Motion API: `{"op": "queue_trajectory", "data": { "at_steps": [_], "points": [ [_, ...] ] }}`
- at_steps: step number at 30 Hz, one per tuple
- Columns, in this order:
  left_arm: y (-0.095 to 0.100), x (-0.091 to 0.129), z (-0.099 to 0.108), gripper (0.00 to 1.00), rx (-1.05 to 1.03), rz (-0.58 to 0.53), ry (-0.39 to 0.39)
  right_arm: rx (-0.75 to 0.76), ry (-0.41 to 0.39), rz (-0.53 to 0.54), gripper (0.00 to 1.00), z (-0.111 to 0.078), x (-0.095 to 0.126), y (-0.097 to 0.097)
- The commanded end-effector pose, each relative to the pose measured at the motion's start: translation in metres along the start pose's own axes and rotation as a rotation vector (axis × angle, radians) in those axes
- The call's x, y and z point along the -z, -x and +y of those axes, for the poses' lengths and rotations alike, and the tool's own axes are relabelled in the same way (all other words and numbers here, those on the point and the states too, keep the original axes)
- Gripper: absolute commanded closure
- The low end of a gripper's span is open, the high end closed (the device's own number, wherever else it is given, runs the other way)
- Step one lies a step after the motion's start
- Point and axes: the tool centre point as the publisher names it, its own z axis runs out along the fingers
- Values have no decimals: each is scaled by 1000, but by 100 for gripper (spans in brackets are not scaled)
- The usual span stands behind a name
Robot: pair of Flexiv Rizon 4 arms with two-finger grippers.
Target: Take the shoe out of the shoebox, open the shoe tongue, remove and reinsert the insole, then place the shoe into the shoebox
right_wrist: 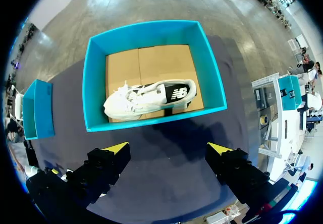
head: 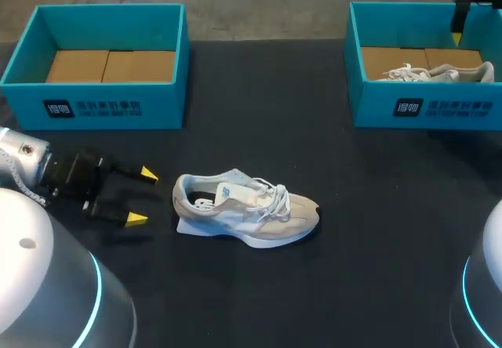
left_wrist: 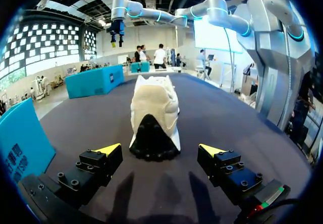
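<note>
A: Nearest first?
B: Left gripper (head: 142, 197), fingers spread wide, grasping nothing, low over the table (head: 353, 270), just behind the heel of the shoe (head: 247, 207).
A: Shoe itself?
B: Out of any box, upright on its sole, toe pointing away from that gripper. Laces done up, tongue not pulled open as far as can be told.
A: Beyond the shoe?
B: Left box (head: 94, 106) well behind the heel side, only cardboard floor showing. Right box (head: 423, 109) well past the toe side, second shoe (head: 439, 72) inside. Right gripper (right_wrist: 168, 149) high above that box, fingers apart too, holding nothing, far from the shoe.
A: Risks?
B: Probably a shove instead of a grab: heel square ahead of open fingers, nothing bracing the toe, so likely to skid or tip. Could also drag the whole shoe if pulling the tongue against tight laces. Other arm too far off to steady it.
A: View differences?
B: Left wrist: black heel patch centred ahead of the fingers, unseen from overhead. Head: laces and insole opening, hidden from that wrist. Right wrist: straight down into the right box, second shoe seemingly upright; only bits of the shoe on the table there.
</note>
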Motion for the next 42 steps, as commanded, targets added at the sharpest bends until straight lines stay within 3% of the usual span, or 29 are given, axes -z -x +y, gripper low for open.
{"op": "queue_trajectory", "data": {
  "at_steps": [1, 12, 18, 29, 42],
  "points": [
    [11, 0, 5, 0, -1, 28, -9, 0, 0, -1, 0, 0, 0, 0],
    [11, 0, 5, 0, -1, 28, -9, 0, 0, -1, 0, 0, 0, 0],
    [22, -3, 10, 0, 106, -69, -73, 0, 0, -1, 0, 0, 0, 0],
    [19, -7, 7, 0, 81, -53, -69, 0, 0, -1, 0, 0, 0, 0],
    [11, -28, 5, 0, 85, -37, -80, 0, 0, -1, 0, 0, 0, 0]
  ]
}}
